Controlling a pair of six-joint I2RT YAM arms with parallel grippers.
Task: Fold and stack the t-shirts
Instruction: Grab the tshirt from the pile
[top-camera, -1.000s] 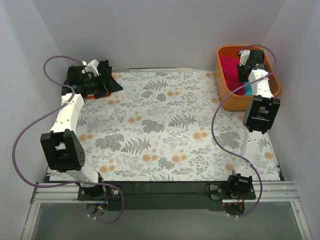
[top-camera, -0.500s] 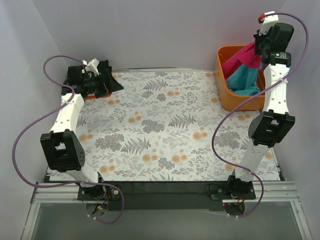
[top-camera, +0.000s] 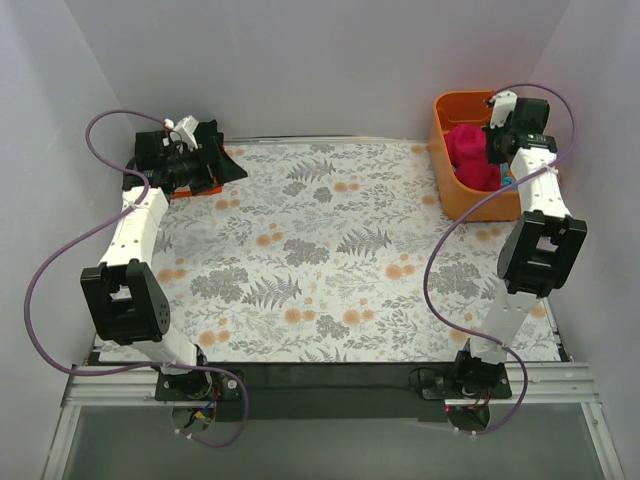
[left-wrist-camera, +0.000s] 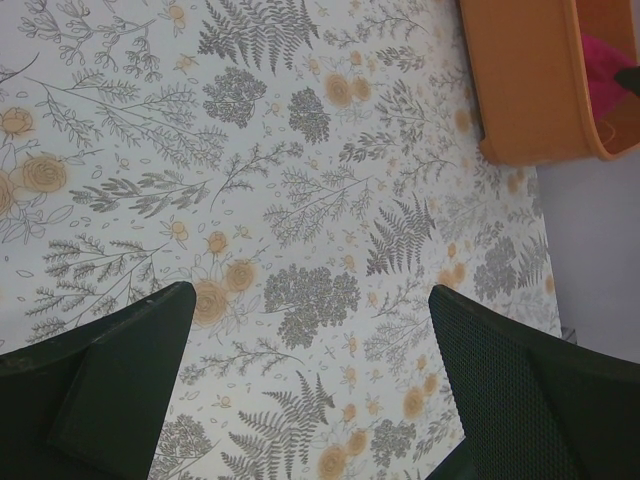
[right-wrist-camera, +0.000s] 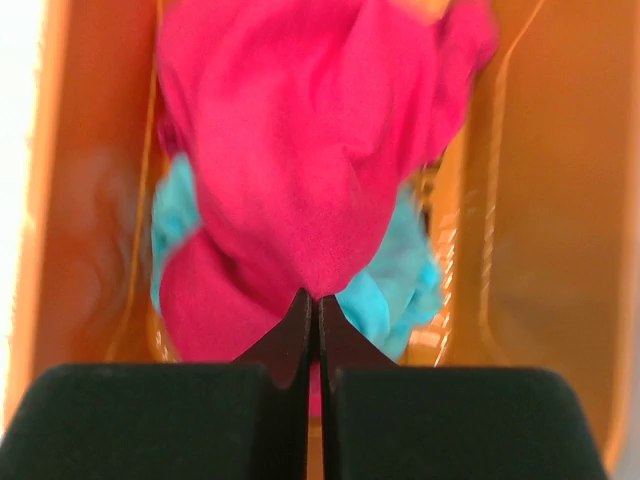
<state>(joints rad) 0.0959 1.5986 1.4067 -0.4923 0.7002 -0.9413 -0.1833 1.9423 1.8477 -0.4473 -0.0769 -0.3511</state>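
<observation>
Right fingers are clamped on the pink shirt, inside the basket at the far right corner of the counter. The teal shirt lies beneath it. Left fingers are spread wide above the counter.

Here we are in a robotics lab cell: plain white walls box in a floral-covered worktop, aluminium rails out front, purple cables looping.
</observation>
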